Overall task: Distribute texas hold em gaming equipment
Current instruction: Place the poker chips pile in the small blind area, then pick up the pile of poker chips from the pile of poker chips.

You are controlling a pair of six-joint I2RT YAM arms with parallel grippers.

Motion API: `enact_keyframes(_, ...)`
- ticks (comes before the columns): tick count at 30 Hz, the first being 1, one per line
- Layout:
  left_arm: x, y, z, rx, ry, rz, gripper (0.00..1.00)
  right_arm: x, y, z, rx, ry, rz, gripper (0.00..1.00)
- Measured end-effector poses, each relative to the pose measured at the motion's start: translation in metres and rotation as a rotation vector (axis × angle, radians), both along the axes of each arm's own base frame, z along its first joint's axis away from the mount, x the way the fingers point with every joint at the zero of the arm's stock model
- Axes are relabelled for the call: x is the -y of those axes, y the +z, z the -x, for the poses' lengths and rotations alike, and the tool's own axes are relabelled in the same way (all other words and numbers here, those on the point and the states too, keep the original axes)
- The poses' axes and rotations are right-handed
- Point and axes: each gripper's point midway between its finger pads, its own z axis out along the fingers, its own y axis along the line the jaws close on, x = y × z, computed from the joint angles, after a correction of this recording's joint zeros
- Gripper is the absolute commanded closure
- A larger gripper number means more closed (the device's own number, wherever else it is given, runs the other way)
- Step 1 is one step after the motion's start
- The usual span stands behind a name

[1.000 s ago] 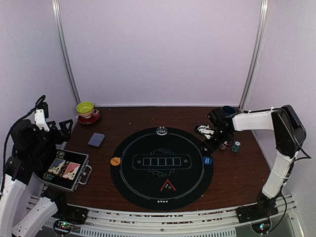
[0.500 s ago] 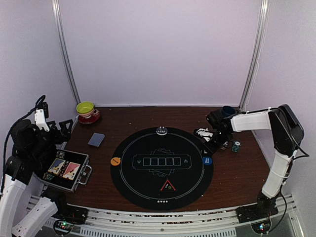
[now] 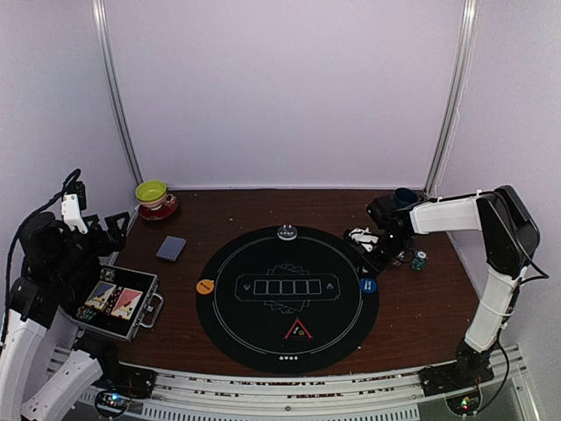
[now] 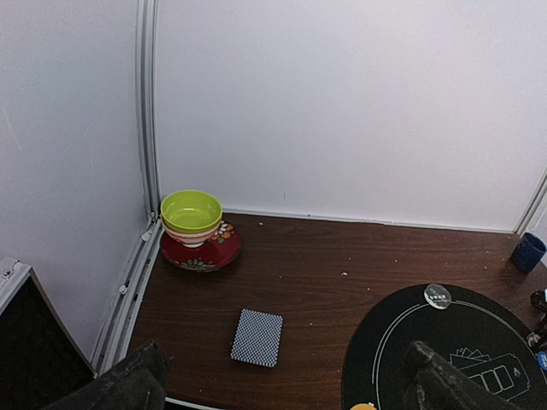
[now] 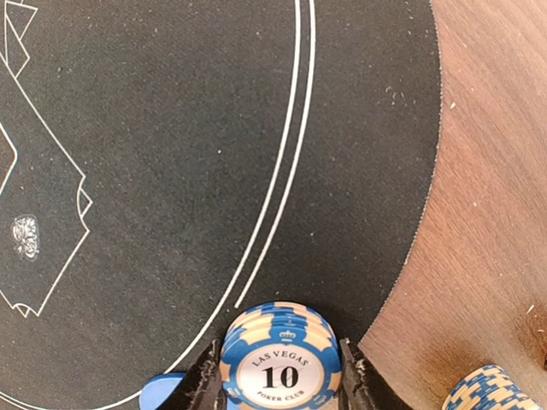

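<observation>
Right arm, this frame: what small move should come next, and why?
Probably open the right fingers and leave the chip stack there: they press both its sides, and it sits just inside the mat's edge beside the blue button. Whether it already rests down is unclear.

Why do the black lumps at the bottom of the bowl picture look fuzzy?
Left wrist view: those are fingers of the left gripper, too near the lens; the bowl and cards look sharp. Right wrist view: the chip stack looks crisp.

We see the whole table from above and behind; left wrist looks across it, right wrist closely down; all share the black mat.
</observation>
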Motion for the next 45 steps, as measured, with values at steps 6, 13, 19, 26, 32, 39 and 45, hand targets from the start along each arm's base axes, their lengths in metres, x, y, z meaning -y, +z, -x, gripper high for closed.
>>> enact_keyframes(6,0.0,0.0,0.0,0.0,0.0,0.0,0.02,0.001,-0.001,0.003,-0.011,0.002,0.005,0.35)
enact_keyframes(13,0.0,0.0,0.0,0.0,0.0,0.0,0.02,0.001,0.005,0.002,0.001,0.003,0.0,0.3)
enact_keyframes(19,0.0,0.0,0.0,0.002,0.0,0.0,0.02,0.005,0.045,-0.009,0.099,-0.022,-0.049,0.28)
enact_keyframes(26,0.0,0.001,0.001,0.004,0.001,0.001,0.02,0.053,0.094,-0.036,0.237,-0.185,-0.092,0.24)
enact_keyframes(32,0.0,0.002,0.001,0.008,0.001,0.001,0.02,0.108,0.1,-0.048,0.257,-0.345,-0.062,0.23)
enact_keyframes(39,0.0,0.002,0.001,0.008,0.0,0.001,0.02,0.15,0.091,-0.039,0.197,-0.439,-0.02,0.23)
enact_keyframes(45,-0.001,0.004,0.003,0.016,0.001,0.002,0.02,0.155,0.083,-0.032,0.154,-0.438,-0.001,0.23)
